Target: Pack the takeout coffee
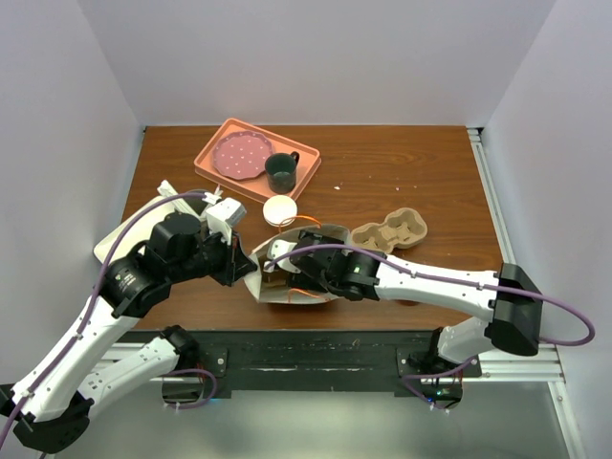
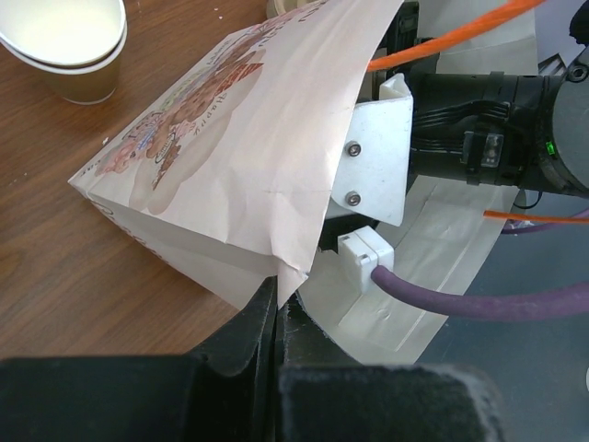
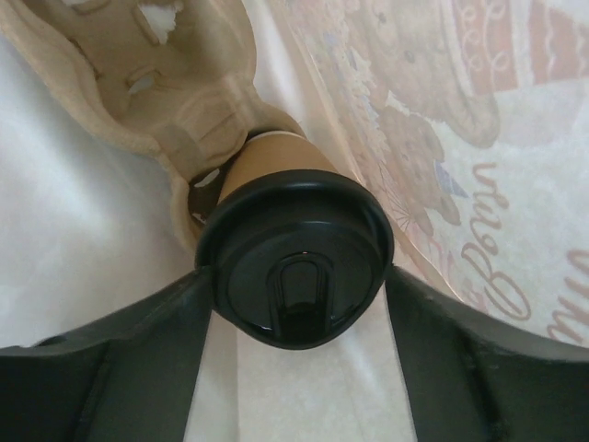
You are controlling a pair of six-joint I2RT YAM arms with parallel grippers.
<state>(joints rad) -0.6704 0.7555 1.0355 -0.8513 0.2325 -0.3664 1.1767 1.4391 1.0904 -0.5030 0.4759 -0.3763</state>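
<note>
— On the table (image 1: 402,182), where was the coffee (image 3: 294,249) seen?
— Between the fingers of the right gripper (image 3: 296,281), inside the bag (image 2: 239,157); whether it was clamped could not be told. The bag's edge was pinched by the left gripper (image 2: 278,318).

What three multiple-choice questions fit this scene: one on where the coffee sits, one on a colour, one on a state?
1. The takeout coffee sits: A on the pink tray; B in a pulp carrier inside the paper bag; C in the mug.
2. Its lid is: A white; B red; C black.
3. The left gripper is: A shut on the bag's edge; B wide open; C holding a plate.
B, the right wrist view shows it seated there; C, the lid looks black; A, its jaws pinch the paper.
</note>
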